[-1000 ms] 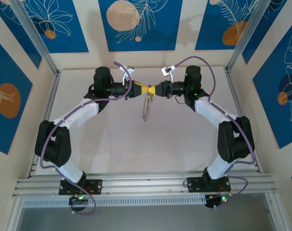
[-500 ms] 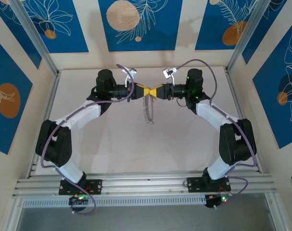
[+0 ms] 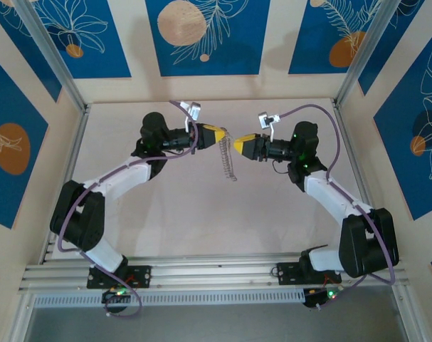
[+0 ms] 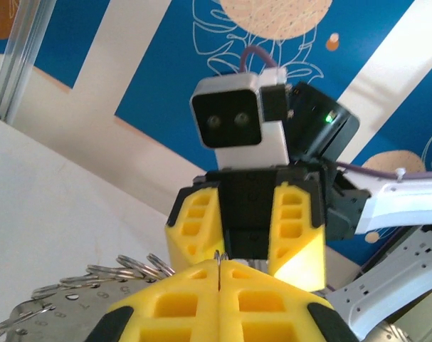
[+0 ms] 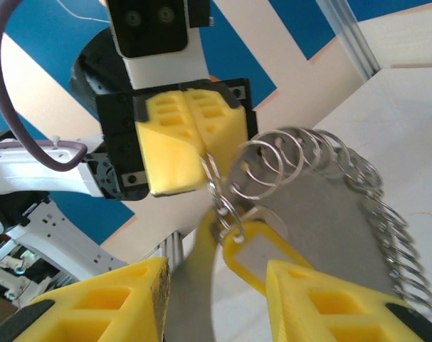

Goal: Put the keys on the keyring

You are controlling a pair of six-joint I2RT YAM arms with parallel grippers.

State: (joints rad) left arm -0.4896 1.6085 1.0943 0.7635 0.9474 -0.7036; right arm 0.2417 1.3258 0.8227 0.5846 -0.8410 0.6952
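Left gripper (image 3: 221, 135): your jaws are pressed together on the top of the keyring (image 3: 228, 162), at the centre of the overhead view.
Right gripper (image 3: 238, 144): your jaws stand parted and hold nothing, just right of the ring.
Keyring: it hangs from the left fingertips, with a yellow tag (image 5: 262, 249) dangling from it.

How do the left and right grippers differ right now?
The left gripper is shut, pinching the keyring, which hangs below it; the right gripper has its jaws apart and grips nothing. The left gripper sits slightly farther back than the right gripper. Both have yellow fingers and point at each other.
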